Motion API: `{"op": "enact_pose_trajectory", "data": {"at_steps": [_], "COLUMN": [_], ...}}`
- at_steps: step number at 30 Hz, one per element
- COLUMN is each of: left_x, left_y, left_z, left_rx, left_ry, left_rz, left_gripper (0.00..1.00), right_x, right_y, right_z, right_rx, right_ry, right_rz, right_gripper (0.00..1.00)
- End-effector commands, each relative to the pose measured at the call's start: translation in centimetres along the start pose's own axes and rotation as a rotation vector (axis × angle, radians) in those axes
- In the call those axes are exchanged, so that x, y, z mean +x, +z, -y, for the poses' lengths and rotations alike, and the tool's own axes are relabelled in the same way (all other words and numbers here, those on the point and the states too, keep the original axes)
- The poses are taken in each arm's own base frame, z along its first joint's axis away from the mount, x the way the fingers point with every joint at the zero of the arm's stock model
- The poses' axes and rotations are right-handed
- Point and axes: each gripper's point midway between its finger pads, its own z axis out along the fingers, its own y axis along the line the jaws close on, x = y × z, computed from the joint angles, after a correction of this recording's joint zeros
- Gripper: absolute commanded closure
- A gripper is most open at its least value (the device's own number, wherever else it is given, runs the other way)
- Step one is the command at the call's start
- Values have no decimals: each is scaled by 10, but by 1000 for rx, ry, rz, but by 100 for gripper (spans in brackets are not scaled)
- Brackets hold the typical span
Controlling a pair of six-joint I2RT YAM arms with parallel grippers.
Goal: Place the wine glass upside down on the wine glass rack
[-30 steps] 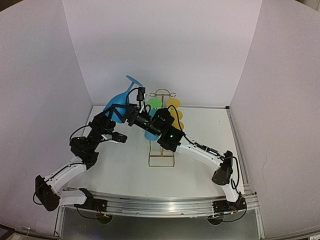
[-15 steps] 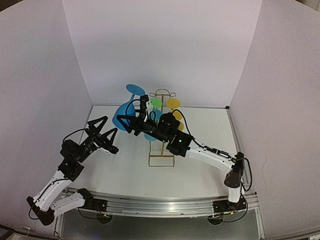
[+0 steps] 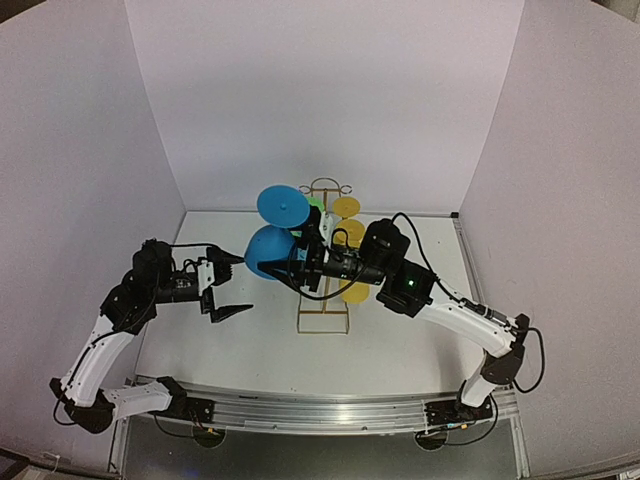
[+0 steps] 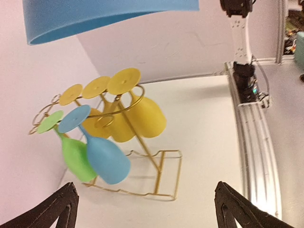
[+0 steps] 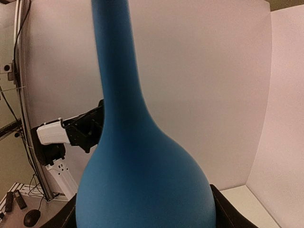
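Observation:
The dark blue wine glass (image 3: pixel 268 250) hangs in the air just left of the wine glass rack (image 3: pixel 323 331), its round foot (image 3: pixel 283 207) uppermost. My right gripper (image 3: pixel 293 266) is shut on its bowl. In the right wrist view the bowl (image 5: pixel 142 180) fills the frame between the dark fingers (image 5: pixel 227 213). My left gripper (image 3: pixel 232 287) stands wide open to the left of the glass, apart from it and holding nothing. In the left wrist view its fingertips (image 4: pixel 61 209) frame the gold rack (image 4: pixel 179 173), and the blue glass's rim (image 4: pixel 95 14) shows at the top.
Three yellow glasses (image 4: pixel 142 116), a green one (image 4: pixel 76 159) and a light blue one (image 4: pixel 107 159) hang upside down on the rack. White walls close in the table (image 3: pixel 240 350) at the left, back and right. A metal rail (image 3: pixel 330 412) runs along the near edge.
My left gripper has opened, let go of the blue glass and drawn back to the left. The right gripper has kept the glass and turned it so the foot points up.

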Motion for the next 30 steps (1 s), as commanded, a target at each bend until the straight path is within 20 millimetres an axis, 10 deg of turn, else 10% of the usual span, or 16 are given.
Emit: {"op": "enact_pose_trajectory", "data": {"at_steps": [1, 17, 30], "left_x": [-40, -75, -85], "left_y": [3, 25, 20], "left_z": [21, -7, 9], "left_rx": [205, 193, 280], "left_ry": [-179, -161, -126], "left_rz": [187, 315, 362], "left_gripper": [1, 3, 12], "right_x": [3, 17, 25], "right_y": [-4, 9, 17], "right_z": [-19, -19, -18], "right_rx": [-101, -130, -130], "right_ry": [-60, -55, -44], "right_rz": [-24, -40, -51], "right_gripper": [70, 69, 69]}}
